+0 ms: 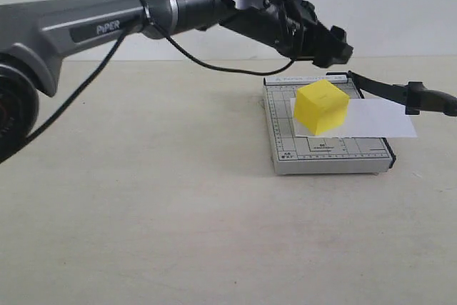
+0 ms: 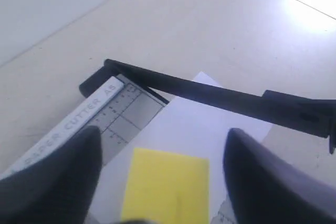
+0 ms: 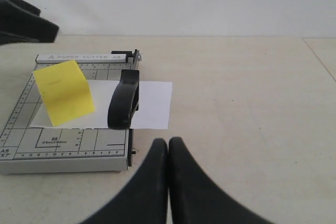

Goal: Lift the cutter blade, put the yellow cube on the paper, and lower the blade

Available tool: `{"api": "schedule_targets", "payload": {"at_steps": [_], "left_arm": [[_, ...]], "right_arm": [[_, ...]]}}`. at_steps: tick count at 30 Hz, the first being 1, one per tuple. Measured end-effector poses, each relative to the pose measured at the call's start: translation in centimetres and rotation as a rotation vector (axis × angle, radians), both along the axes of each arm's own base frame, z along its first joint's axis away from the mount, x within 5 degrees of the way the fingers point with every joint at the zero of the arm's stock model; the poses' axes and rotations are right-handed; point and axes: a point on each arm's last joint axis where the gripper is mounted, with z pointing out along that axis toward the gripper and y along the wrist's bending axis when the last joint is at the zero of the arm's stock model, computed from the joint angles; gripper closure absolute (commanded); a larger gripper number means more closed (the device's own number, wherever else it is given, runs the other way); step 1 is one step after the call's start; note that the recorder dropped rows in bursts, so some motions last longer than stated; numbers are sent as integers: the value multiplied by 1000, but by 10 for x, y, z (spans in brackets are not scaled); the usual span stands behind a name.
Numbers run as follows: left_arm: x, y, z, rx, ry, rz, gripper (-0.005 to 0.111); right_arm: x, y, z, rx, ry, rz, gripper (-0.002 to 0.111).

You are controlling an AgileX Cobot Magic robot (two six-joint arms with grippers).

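Note:
The yellow cube (image 1: pixel 321 107) rests on the white paper (image 1: pixel 382 121), which lies across the grey cutter base (image 1: pixel 328 153). The cutter blade (image 1: pixel 400 92) is lifted off the base, its handle out over the paper's right side. My left gripper (image 1: pixel 330 42) hovers open just above and behind the cube. From the left wrist, the cube (image 2: pixel 168 187) lies below and between the spread fingers (image 2: pixel 68 171), not touched, with the blade (image 2: pixel 220 95) beyond. My right gripper (image 3: pixel 168 142) is shut on nothing, short of the base (image 3: pixel 63 148); cube (image 3: pixel 64 92) and blade handle (image 3: pixel 124 99) lie ahead.
The cutter stands on a plain beige tabletop (image 1: pixel 143 198) with a white wall behind. The left arm (image 1: pixel 107 23) stretches across from the left over the table. The right arm does not show in the exterior view.

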Motion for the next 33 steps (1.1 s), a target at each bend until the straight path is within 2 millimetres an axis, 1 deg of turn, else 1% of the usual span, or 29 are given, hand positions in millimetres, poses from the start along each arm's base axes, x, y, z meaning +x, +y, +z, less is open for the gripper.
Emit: {"api": "schedule_targets", "payload": {"at_steps": [1,2,3,4,9,12,15,18,21,23,25,26,28,29,31,32,33], "left_arm": [[-1,3,5,20,6,7,76],[-3,5,9,43,10,13,89],[-5,9,13,82,17,15,97],[-7,12,15,113,24,11,102],[-17,25,25,253,68,-17,102],[-21,32,36,268,97,16,102],[-20,43,46,243,138,81,102],[-17,59,45,251,178,149,102],[-18,82,35,309,198,201,102],[-21,99,28,331,189,242,102],[-25,125,28,318,153,312,102],[-25,139,30,297,131,354,102],[-32,176,44,211,55,466,102],[-39,195,53,172,15,516,102],[-52,242,73,69,-95,638,102],[-59,262,82,34,-150,685,102],[-70,287,89,12,-197,745,102]], "right_arm": [[0,0,0,0,3,-1,108],[0,0,0,0,3,-1,108],[0,0,0,0,3,-1,108],[0,0,0,0,5,-1,108],[0,0,-1,-1,9,-2,108],[-1,0,-2,-1,21,-4,108],[-1,-1,-3,-2,39,-8,108],[-2,-1,-4,-3,47,-10,108],[-2,-1,-4,-3,47,-10,108],[-2,-1,-4,-3,47,-10,108],[-2,-1,-4,-3,47,-10,108],[-2,-1,-4,-3,47,-10,108],[-2,-1,-4,-3,47,-10,108],[-2,-1,-4,-3,47,-10,108],[-2,-1,-4,-3,47,-10,108],[-2,-1,-4,-3,47,-10,108],[-2,-1,-4,-3,47,-10,108]]}}
